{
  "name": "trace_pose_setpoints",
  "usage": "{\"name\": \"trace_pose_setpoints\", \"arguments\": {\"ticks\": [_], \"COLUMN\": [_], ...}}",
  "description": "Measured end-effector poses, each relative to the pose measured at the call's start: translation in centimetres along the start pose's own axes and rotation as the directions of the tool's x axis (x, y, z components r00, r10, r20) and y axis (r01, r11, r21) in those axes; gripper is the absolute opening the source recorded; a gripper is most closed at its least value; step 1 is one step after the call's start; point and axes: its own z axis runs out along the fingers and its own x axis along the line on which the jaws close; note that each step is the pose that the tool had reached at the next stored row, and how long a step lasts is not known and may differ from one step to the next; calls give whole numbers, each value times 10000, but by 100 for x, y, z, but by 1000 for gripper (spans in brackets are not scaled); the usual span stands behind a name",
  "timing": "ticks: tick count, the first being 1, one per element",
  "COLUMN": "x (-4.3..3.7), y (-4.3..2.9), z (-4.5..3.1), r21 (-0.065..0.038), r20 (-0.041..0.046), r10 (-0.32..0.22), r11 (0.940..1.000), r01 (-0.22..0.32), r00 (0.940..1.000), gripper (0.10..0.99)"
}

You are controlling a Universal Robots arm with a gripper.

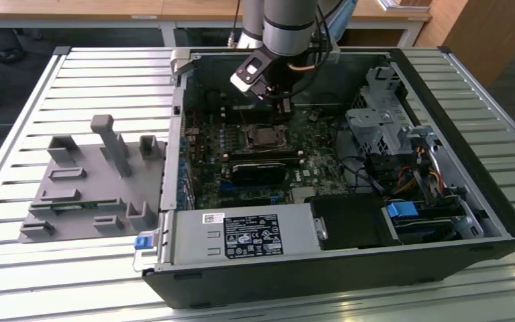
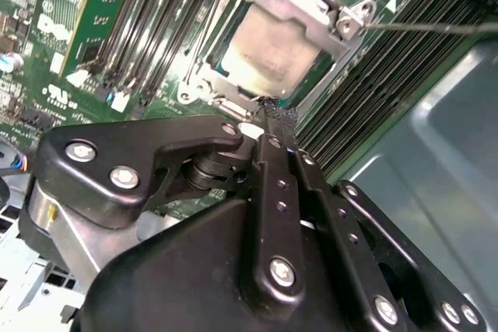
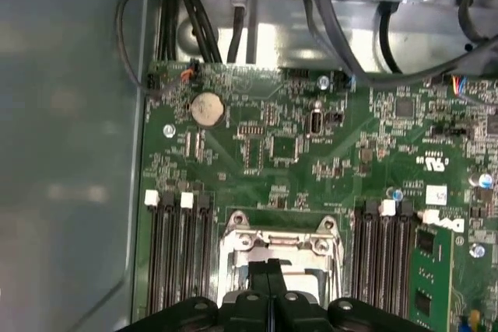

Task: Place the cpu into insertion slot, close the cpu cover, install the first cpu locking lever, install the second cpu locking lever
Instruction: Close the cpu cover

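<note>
An open computer case [image 1: 329, 282] is seen lying on a slatted table [image 1: 78, 67]. The gripper [image 1: 283, 106] is held inside it, near the insertion slot [image 1: 265, 136]. A grey fixture [image 1: 96, 181] is set beside the case, at the exterior view's left.

One arm [image 1: 289, 27], one hand [image 3: 268, 268], one case [image 1: 329, 285], one cpu [image 2: 272, 48], one cover [image 2: 302, 4], one coin cell [image 3: 207, 108], one grey jig [image 1: 78, 184], one table [image 1: 25, 268]

Arm [image 1: 289, 20] upright, wrist [image 1: 284, 50] angled; pincer [image 3: 268, 264] pointing down, 2 fingers [image 3: 257, 274] pressed together.
</note>
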Motion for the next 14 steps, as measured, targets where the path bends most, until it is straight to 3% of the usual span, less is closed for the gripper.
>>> {"name": "trace_pose_setpoints", "arguments": {"ticks": [6,14], "x": [-4,2], "y": [-43,-235], "z": [75,106], "r21": [7,7], "r20": [-1,-1], "r10": [0,0], "r11": [10000,10000], "r01": [0,0], "r00": [10000,10000], "gripper": [106,106]}}
